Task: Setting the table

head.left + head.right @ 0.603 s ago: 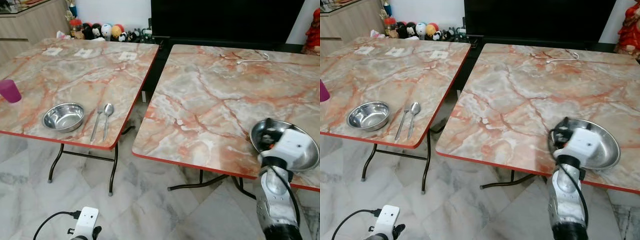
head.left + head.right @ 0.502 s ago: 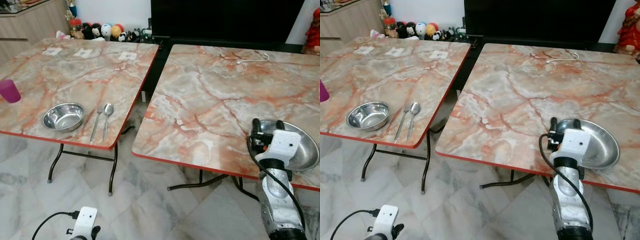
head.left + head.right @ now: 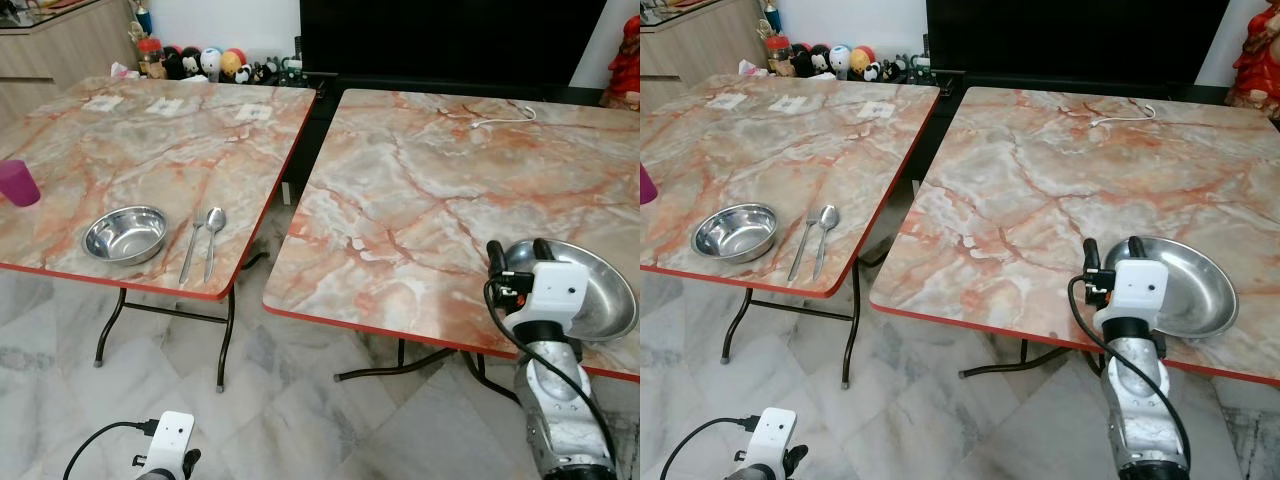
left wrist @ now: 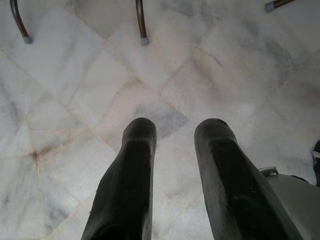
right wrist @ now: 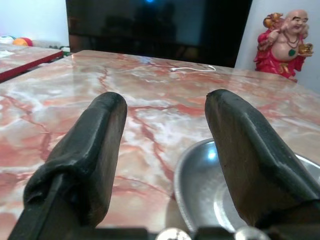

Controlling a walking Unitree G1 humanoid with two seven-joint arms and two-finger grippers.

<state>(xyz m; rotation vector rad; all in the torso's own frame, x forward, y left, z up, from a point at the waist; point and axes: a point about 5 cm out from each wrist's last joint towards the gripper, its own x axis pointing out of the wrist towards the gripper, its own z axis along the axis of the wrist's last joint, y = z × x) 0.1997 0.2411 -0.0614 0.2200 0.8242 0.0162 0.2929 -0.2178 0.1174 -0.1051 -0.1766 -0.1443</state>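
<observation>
A wide steel plate (image 3: 605, 295) lies at the near right edge of the right marble table (image 3: 420, 190). My right gripper (image 3: 518, 250) stands open at the plate's left rim, nothing between its fingers. In the right wrist view the plate (image 5: 210, 195) sits low between the two fingers (image 5: 90, 150). On the left table (image 3: 150, 150) rest a small steel bowl (image 3: 124, 233), a fork (image 3: 193, 245), a spoon (image 3: 212, 238) and a purple cup (image 3: 18, 182). My left gripper (image 4: 176, 127) hangs open over the floor.
A narrow gap separates the two tables above black metal legs (image 3: 228, 335). A white cable (image 3: 505, 117) lies at the right table's far side. Toys (image 3: 205, 62), a black screen (image 3: 450, 40) and a red statue (image 5: 287, 42) stand behind. White cards (image 3: 165, 104) lie on the left table.
My right gripper has stayed near the plate's left rim. The plate has stayed in place. The left arm has not moved.
</observation>
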